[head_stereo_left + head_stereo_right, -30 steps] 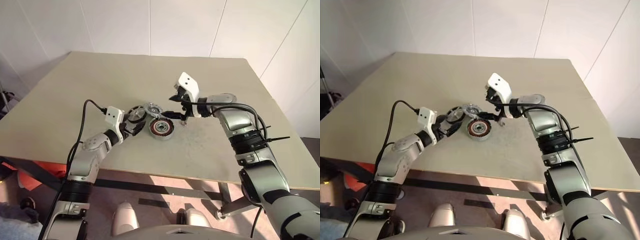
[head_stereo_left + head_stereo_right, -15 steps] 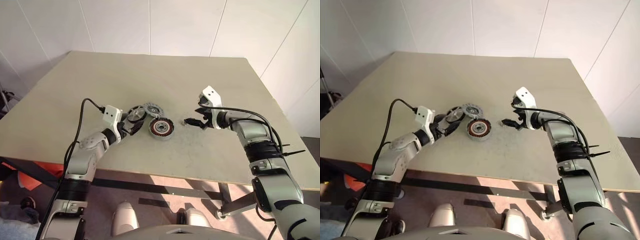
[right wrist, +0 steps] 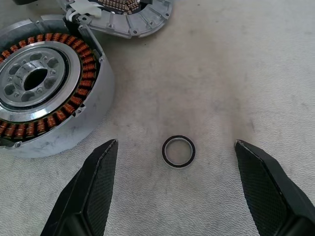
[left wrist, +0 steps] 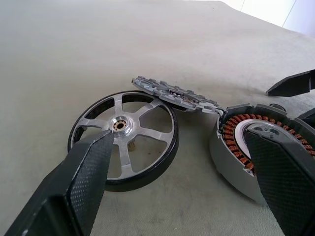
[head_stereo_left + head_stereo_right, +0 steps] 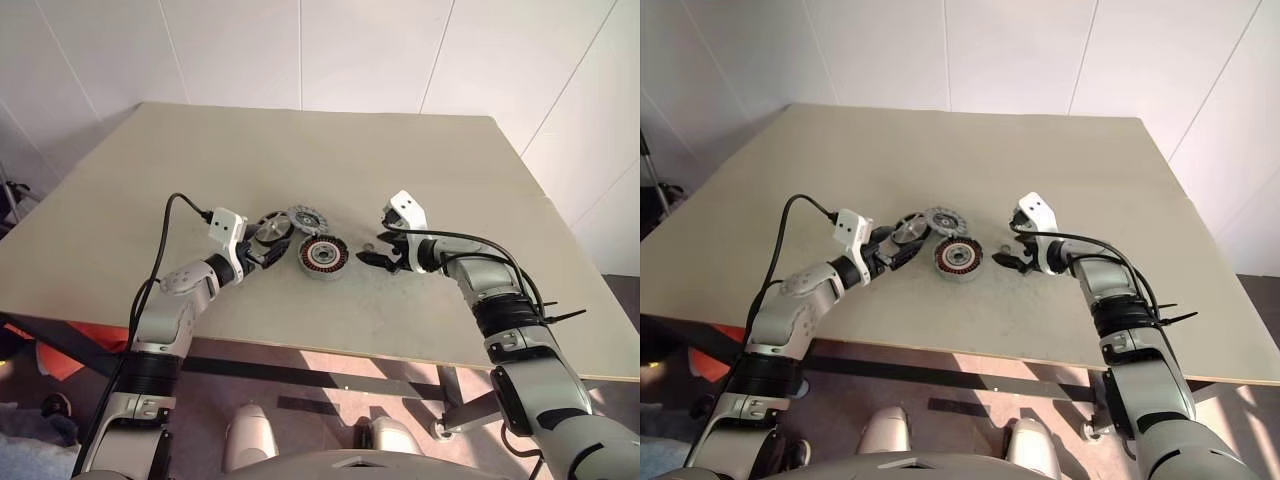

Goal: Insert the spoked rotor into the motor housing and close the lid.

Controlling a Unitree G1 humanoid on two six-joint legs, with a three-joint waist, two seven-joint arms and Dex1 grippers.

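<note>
Left gripper: the left gripper (image 5: 268,256) stood with its jaws wide apart and nothing between them, low over the bench (image 5: 150,170).
Rotor: the spoked rotor (image 4: 124,138) lay flat on the bench just ahead of the left gripper, nearer one of its fingers (image 4: 81,182) than the other.
Housing: the motor housing (image 5: 323,256) sat upright, open side up, copper windings showing, between the two grippers and just beside the rotor.
Lid: the lid (image 5: 306,219) lay just beyond both, one edge propped on the rotor's rim and its other side by the housing's rim; contact with the housing could not be told.
Right gripper: the right gripper (image 5: 375,252) was also spread open and empty, pointing down at the bench close beside the housing.
Ring: a small dark ring (image 3: 178,151) lay on the bare bench between the right gripper's fingers, apart from the housing.
Handling, rotor: it looked like rigid metal, fairly light for its width; the smooth black rim would likely be slippery under hard fingers.
Hold, rotor: a pinch across the rim, or on one spoke beside the hub, seemed the best purchase.
Caution: the lid's overlap meant lifting the rotor would probably tip or drag the lid.
Handling, housing: it seemed heavy and stable; its windings looked fragile, so the rotor should go in square.
</note>
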